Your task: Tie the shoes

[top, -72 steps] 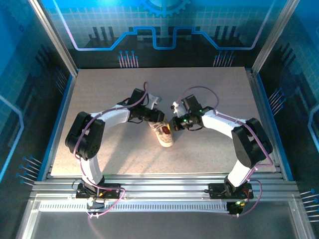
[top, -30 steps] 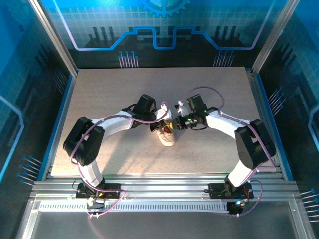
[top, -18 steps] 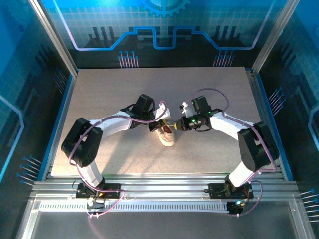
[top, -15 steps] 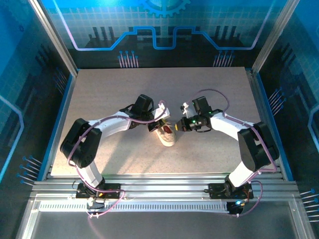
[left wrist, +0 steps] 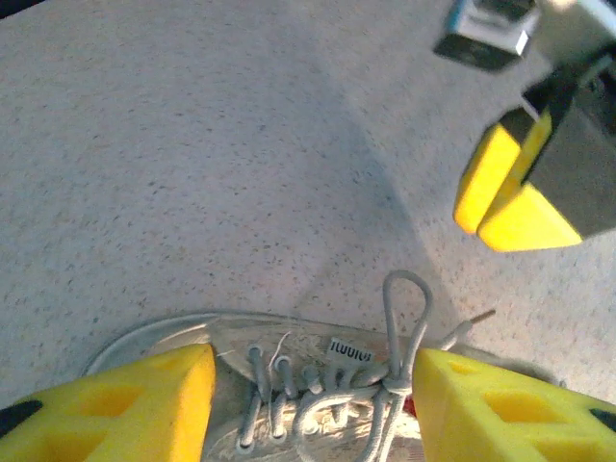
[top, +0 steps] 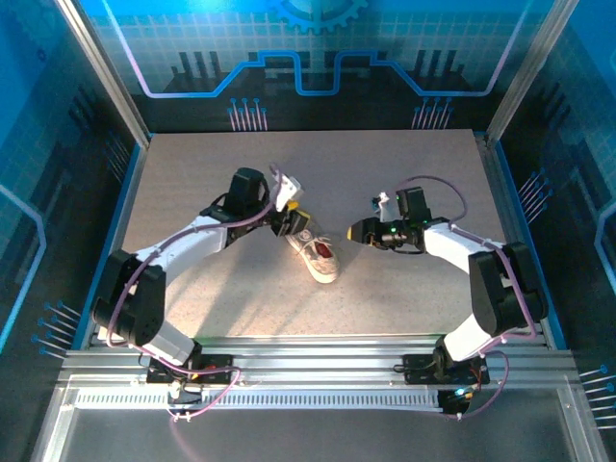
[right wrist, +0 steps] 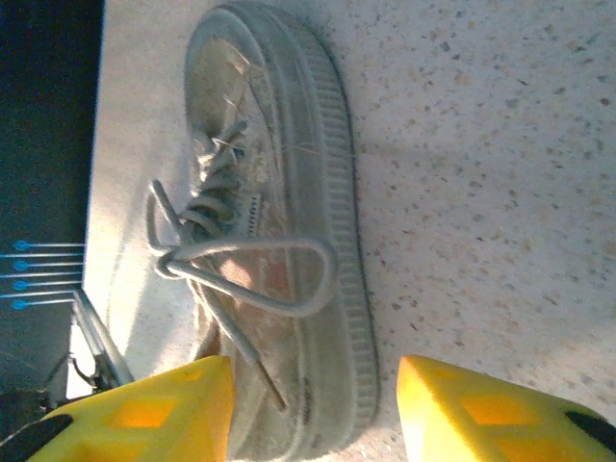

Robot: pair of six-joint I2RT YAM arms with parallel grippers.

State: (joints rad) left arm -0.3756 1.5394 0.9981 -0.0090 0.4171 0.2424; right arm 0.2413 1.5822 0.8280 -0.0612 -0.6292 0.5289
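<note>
The small whitish-grey canvas sneaker (top: 319,258) lies mid-table (top: 192,173). The left gripper (top: 294,219) and right gripper (top: 360,231) are open, empty. The loose thin white lace bow (right wrist: 178,252) can be undone if a loop is snagged.

A speckled beige-grey tabletop (top: 404,164), brightly lit, sits inside a cell, bordered on its left and right sides by a thin blue edge strip (top: 115,231). At its near side run stacked aluminium rails (top: 318,364) with a white slotted strip (top: 308,397) below them. Behind it stands a blue back panel (top: 192,48) printed with a pale grid, a bright circuit-like outline and part of a gear emblem (top: 318,10) at the top, framed by 2 slanted aluminium posts (top: 101,67), while darker blue side walls (top: 43,192) with the same grid and line pattern close in the left and right.
</note>
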